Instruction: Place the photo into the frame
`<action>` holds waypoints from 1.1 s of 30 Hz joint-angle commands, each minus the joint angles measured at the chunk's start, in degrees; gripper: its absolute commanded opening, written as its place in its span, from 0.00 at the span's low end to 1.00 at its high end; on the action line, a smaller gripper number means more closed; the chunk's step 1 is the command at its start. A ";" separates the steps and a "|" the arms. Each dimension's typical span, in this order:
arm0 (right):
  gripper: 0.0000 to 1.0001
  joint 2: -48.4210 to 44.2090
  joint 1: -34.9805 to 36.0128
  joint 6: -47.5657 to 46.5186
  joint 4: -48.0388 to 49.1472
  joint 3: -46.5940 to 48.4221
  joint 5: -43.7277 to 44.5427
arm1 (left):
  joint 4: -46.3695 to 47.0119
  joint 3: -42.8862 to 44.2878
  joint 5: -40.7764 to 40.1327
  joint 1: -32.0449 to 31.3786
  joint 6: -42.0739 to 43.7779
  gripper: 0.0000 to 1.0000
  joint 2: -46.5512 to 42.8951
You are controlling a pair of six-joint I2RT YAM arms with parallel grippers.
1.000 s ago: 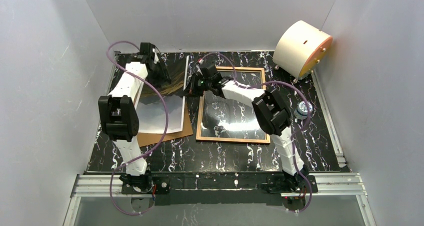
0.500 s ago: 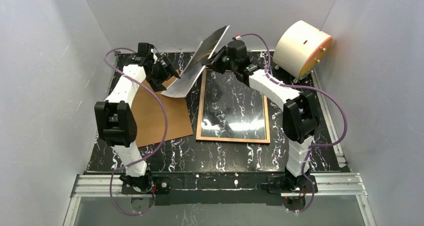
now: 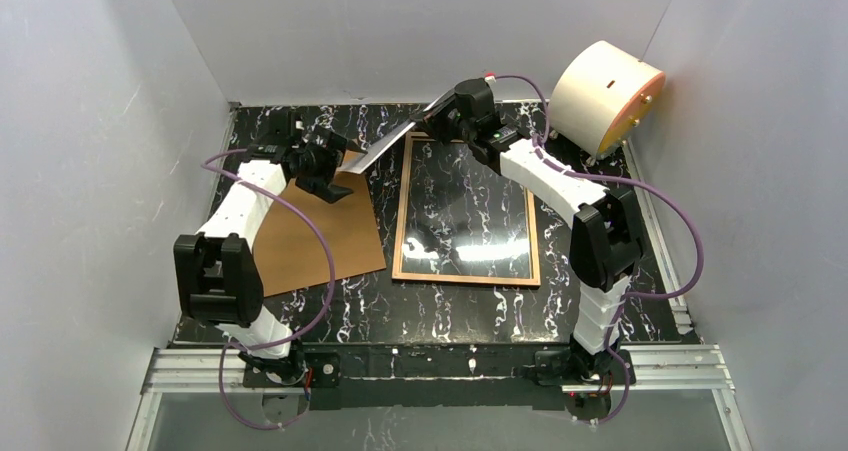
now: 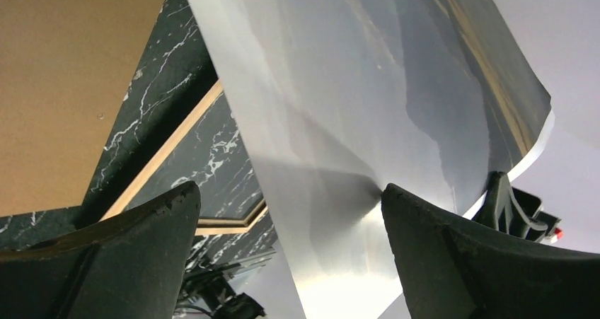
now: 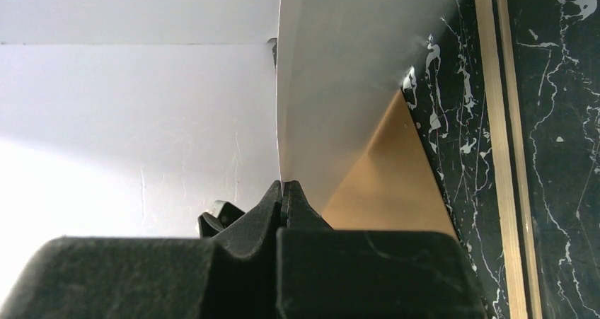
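Since one second ago the photo [image 3: 395,136] has been lifted higher above the board [image 3: 310,236]. Half a second ago it stood higher and steeper than now. The left tool [image 3: 338,171] has opened in this time, and the left arm sits lower in the view.

In the top view, the photo hangs in the air as a narrow grey strip, tilted, between the two tools. Its far end is at the right tool [image 3: 440,114], above the far left corner of the frame [image 3: 400,221]. Its near end is at the left tool, above the far right corner of the board. The frame lies flat on the bench [image 3: 600,301], light wood side up, just beside the board. A cream drum [image 3: 605,96] stands in the far right corner.

In the left wrist view, the left tool [image 4: 290,192] has its jaws wide apart. The photo [image 4: 339,85] passes through the gap and has a bend near the right finger [image 4: 453,262]. Whether this finger touches the paper, I cannot tell. Below are the board [image 4: 64,85] and a corner of the frame [image 4: 166,148].

In the right wrist view, the right tool [image 5: 285,192] is closed tight on the edge of the photo [image 5: 339,64]. Behind the photo are the board [image 5: 382,184], the bench [image 5: 446,142] and the wooden edge of the frame [image 5: 495,121].
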 commanded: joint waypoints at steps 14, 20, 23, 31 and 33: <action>0.01 -6.25 -0.27 5.60 -3.29 -2.12 0.19 | 4.10 -4.71 -7.43 1.20 -13.25 0.64 -4.63; 0.01 -6.89 -0.67 6.33 -2.95 -3.33 -1.60 | 8.17 -7.78 -5.32 1.37 -17.15 0.59 -4.56; 0.01 -8.03 -0.78 7.31 -2.07 -5.68 -3.71 | 9.33 -8.05 -5.26 1.43 -18.36 0.51 -4.45; 0.01 -9.90 -0.75 7.88 -2.24 -8.88 -3.88 | 9.98 -6.26 -10.24 1.37 -18.21 0.26 -6.41; 0.01 -9.96 -0.75 8.00 -2.29 -8.87 -3.95 | 10.09 -6.35 -10.40 1.37 -18.38 0.17 -6.38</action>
